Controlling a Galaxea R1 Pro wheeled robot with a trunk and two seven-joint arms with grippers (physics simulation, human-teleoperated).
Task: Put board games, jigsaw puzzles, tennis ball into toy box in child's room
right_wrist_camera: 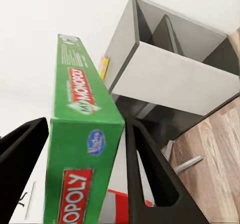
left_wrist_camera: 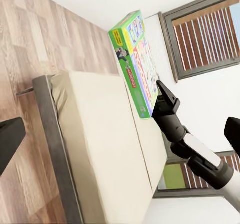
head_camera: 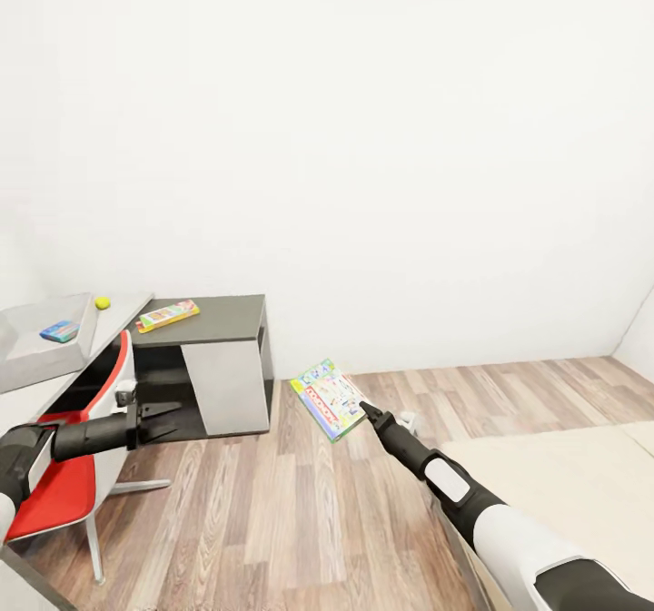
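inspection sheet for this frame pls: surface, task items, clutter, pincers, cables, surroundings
Surface: white table at far left; wood floor.
Job's things: green-edged board game held in the air over the floor by the right pincer; tennis ball on the table; blue-purple board game lying in the toy box; yellow-red board game on the dark-topped cabinet.
Clutter: red chair by the table.
Pincers: right pincer shut on the game's edge; left pincer open, empty.
Cables: nothing seen.
Surroundings: bed at right, white walls, shuttered window.
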